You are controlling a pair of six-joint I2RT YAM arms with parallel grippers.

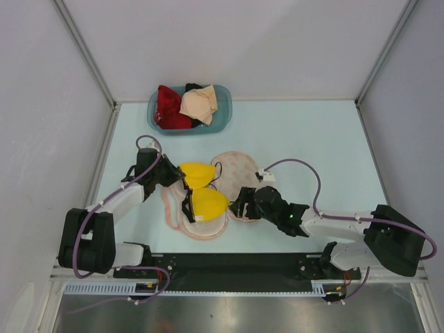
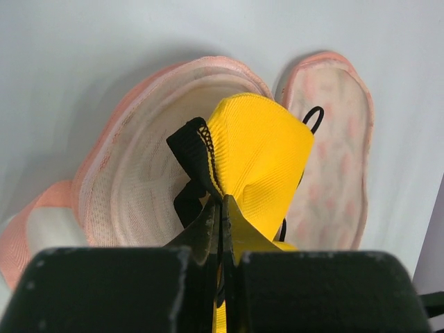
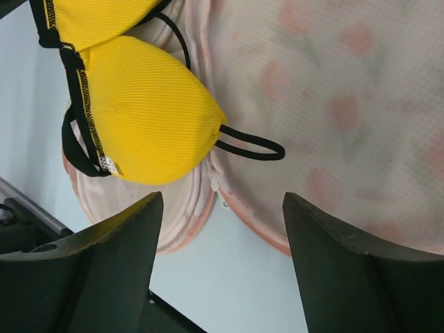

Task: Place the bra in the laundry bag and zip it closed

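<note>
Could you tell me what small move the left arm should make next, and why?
Probably lower the bright yellow padded bra into the open pale pink fabric laundry bag, then release: the left gripper pinches its black centre, and one cup lies over the bag's near half.

bright, even, diffuse light. left wrist view: a soft grey shadow upper left of the laundry bag (image 2: 132, 173); the bra (image 2: 263, 152) sharp, bottom edge dark and blurred.

Bare table (image 1: 312, 139) lies open right of the laundry bag (image 1: 239, 170); the blue basket (image 1: 225, 114) stands well behind, and the bra (image 1: 208, 203) covers its open half.
</note>
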